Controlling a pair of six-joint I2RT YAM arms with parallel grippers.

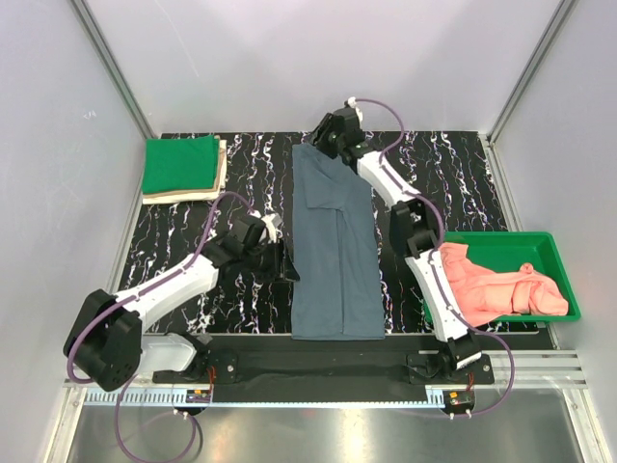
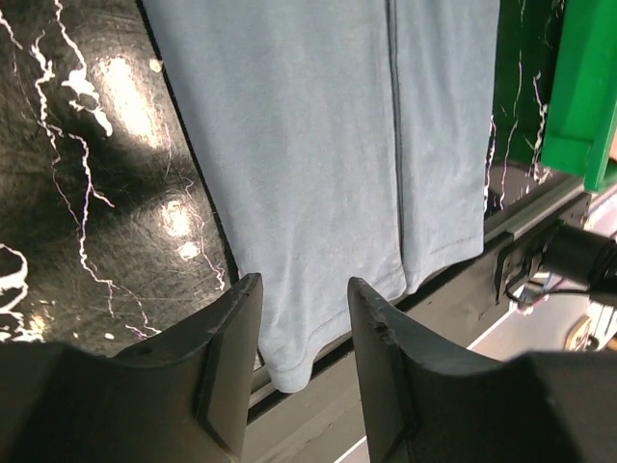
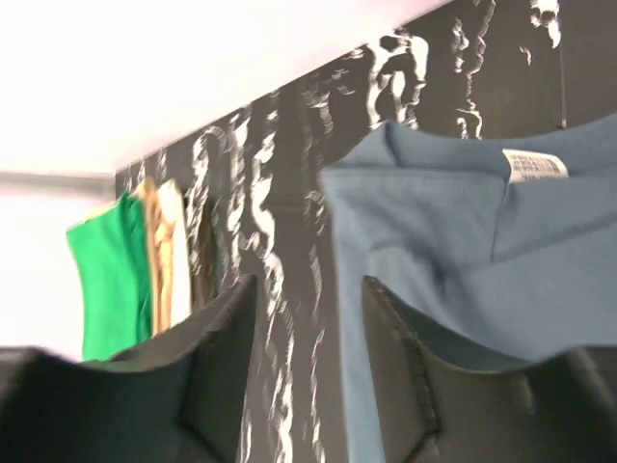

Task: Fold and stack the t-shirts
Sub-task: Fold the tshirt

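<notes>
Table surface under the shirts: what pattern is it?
The table surface is black with white marble-like veins; the top external view shows it best.

The top external camera hangs high above and behind the left arm (image 1: 169, 285) and right arm (image 1: 431, 280), looking down on the whole table (image 1: 251, 174). The left wrist camera sits close behind the left gripper (image 2: 304, 285), facing down over the near hem of the blue-grey t-shirt (image 2: 318, 145) toward the green tray (image 2: 578, 87). The right wrist camera, blurred, looks low past the right gripper (image 3: 308, 282) over the collar toward the green t-shirt (image 3: 111, 270). All three views share the blue-grey t-shirt.
</notes>
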